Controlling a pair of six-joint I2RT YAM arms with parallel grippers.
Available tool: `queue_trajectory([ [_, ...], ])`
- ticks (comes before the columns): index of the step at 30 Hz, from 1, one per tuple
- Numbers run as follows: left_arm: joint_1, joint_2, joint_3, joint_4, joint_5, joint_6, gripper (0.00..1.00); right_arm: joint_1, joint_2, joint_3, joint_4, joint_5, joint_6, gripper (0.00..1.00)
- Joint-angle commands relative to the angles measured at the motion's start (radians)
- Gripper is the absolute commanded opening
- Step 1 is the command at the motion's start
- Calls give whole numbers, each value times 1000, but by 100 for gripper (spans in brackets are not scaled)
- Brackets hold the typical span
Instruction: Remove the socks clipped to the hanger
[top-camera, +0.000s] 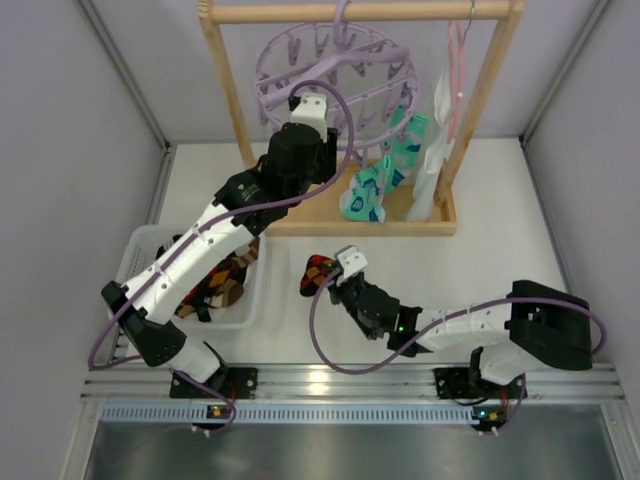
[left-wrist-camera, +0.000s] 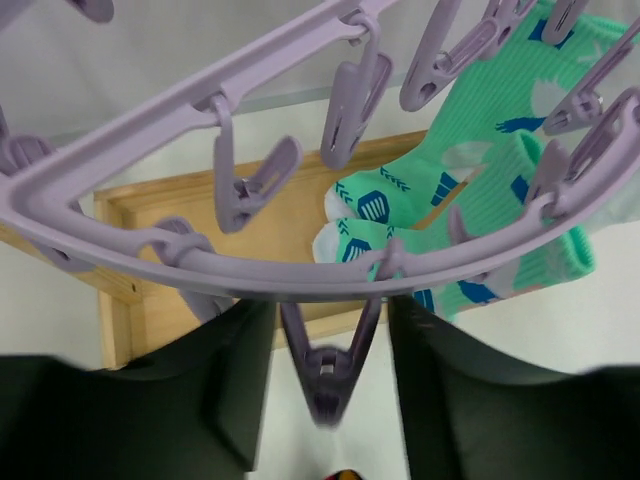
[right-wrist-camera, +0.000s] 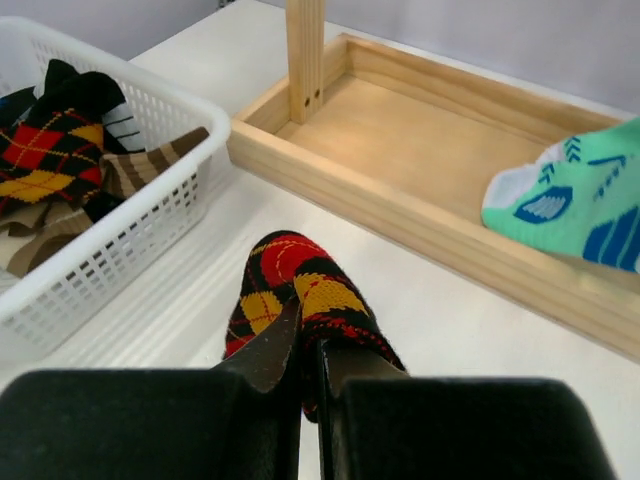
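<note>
Where the hanger hangs: the lilac hanger (left-wrist-camera: 300, 281) is hooked over the top bar of the wooden frame (top-camera: 360, 12), its pegs dangling.
Left gripper: the left gripper (left-wrist-camera: 332, 320) is raised to the ring's near rim, one dark finger on each side of a single peg (left-wrist-camera: 328, 385) hanging from that rim.
Left jaws: narrowed around that peg, whose spread upper arms reach the fingers' inner faces; whether they press it cannot be told.
Mint-green socks: the mint-green socks (left-wrist-camera: 500, 180) are clipped to pegs on the far right of the ring, beyond the left fingers and apart from them, hanging toward the frame's base.
Right gripper: the right gripper (right-wrist-camera: 308, 345) is low over the table, in front of the frame's base.
Right jaws: clenched on the red-orange-black sock (right-wrist-camera: 300, 285), which is held above the table and stretches away from the fingertips.
Basket: the white basket (right-wrist-camera: 130, 230) sits left of that sock and holds patterned and brown-striped socks.
White cloth: the white cloth (top-camera: 432, 160) hangs by the frame's right post.
</note>
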Motion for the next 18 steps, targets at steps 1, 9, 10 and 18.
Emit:
queue_trajectory([
  [1,3,-22,9,46,2,-2,59,19,-117,-58,53,4,78,0],
  [9,3,-258,-227,30,-74,-30,98,-65,-303,-67,-197,-242,131,0],
  [10,3,-324,-252,4,-129,-34,98,-81,-308,-37,-220,-284,131,0],
  [18,3,-643,-378,-140,-505,-79,98,-148,-129,336,-443,-770,18,0],
])
